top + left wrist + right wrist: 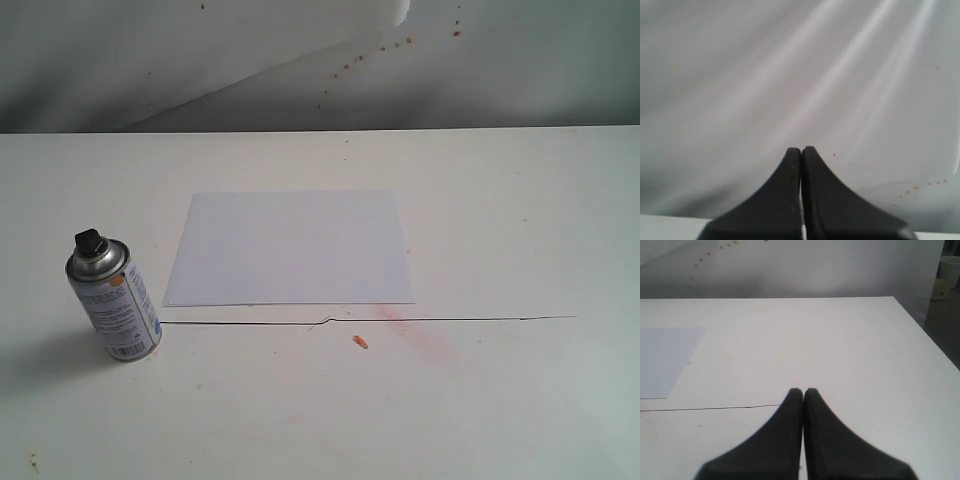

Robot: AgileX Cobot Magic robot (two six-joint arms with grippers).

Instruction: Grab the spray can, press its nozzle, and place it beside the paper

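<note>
can (113, 297) stands upright left of the paper (291, 248), apart from it, nozzle (90, 242) up; left gripper (801, 150) and right gripper (803, 391) both pressed together, empty; left should spread wide, then grasp mid-body, squarely.

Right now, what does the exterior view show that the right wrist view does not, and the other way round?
Exterior only: the small silver metal spray can with its black plastic nozzle, standing upright, and a small orange fleck. Right wrist only: the black right gripper, jaws shut on nothing, and the side edge of the off-white tabletop. Both: the plain white paper sheet, the tabletop and the thin dark line across it.
</note>
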